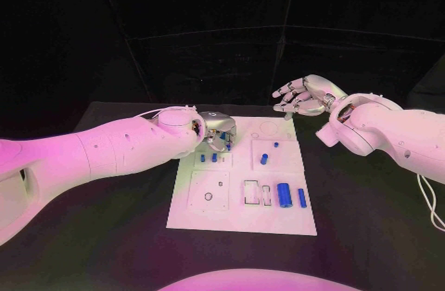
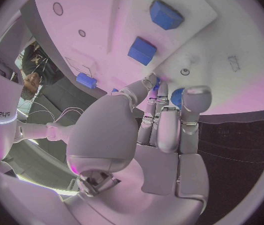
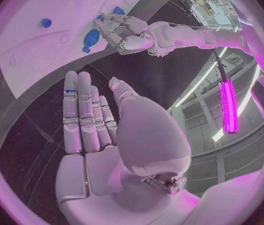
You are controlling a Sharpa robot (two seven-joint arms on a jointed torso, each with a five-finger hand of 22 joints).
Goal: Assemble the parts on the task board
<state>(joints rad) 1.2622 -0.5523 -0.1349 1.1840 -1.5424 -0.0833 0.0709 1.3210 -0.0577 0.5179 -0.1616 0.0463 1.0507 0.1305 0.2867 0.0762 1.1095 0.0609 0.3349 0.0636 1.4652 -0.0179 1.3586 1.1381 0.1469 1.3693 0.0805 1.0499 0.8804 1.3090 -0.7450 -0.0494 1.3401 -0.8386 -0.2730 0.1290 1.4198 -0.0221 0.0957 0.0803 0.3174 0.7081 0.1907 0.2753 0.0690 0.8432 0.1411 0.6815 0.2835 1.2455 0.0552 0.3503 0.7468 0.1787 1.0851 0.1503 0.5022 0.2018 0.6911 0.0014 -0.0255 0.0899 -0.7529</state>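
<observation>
- The task board [image 1: 243, 223] is the white plate in the middle of the black table [image 1: 371, 207]; I judge it stiff and flat, and I see no reason to lift it. I work on top of it.
- My left hand [image 1: 216, 132] is down over the board's far-left corner. In the left wrist view my fingers [image 2: 195, 105] curl down towards the plate with a small blue part [image 2: 177, 96] right at their tips; I cannot tell whether I already pinch it or only touch it.
- My right hand [image 1: 304, 95] hangs above the board's far-right corner, clear of the surface, fingers straight and slightly apart, holding nothing.
- The two long blue cylinders [image 1: 283, 194] lie side by side near the board's right edge on the near half, well apart from both hands. They look light, hard and smooth, so I expect them to roll or slip; I would take one across its middle.
- Two blue blocks [image 2: 142, 50] lie just beyond my left fingertips. Light and rigid by the look, with flat faces that should give a surer hold than the cylinders.
- Small blue pegs [image 1: 264, 158] lie mid-board, nearer my left hand; tiny and easy to knock, I judge.
</observation>
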